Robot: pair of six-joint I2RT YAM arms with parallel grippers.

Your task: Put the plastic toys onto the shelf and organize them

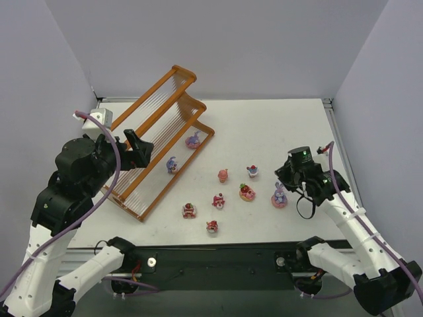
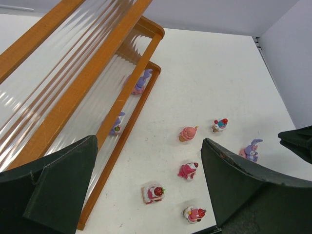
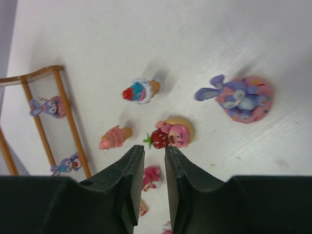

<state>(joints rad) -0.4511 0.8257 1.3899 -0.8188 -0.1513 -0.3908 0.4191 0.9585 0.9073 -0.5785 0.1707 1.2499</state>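
The orange-framed shelf [image 1: 156, 99] stands at the left, with two purple toys [image 1: 193, 140] [image 1: 172, 164] on its lowest tier. Several toys lie on the table: a pink cone [image 1: 223, 175], a cupcake [image 1: 252, 172], a strawberry donut [image 1: 247, 192] [image 3: 173, 134], a purple bunny on a pink donut [image 1: 279, 196] [image 3: 241, 97], and three small pink pieces [image 1: 218, 201] [image 1: 189, 211] [image 1: 212, 226]. My left gripper [image 1: 135, 148] [image 2: 148, 141] hangs wide open over the shelf's near end, empty. My right gripper [image 1: 289, 175] [image 3: 154, 148] hovers above the table near the strawberry donut, its jaws a narrow gap apart with nothing between them.
Grey walls close in the table on the left, back and right. The table's near edge runs along a black rail [image 1: 218, 254] where both arm bases are bolted. A bare white tabletop [image 1: 277, 125] stretches behind the loose toys.
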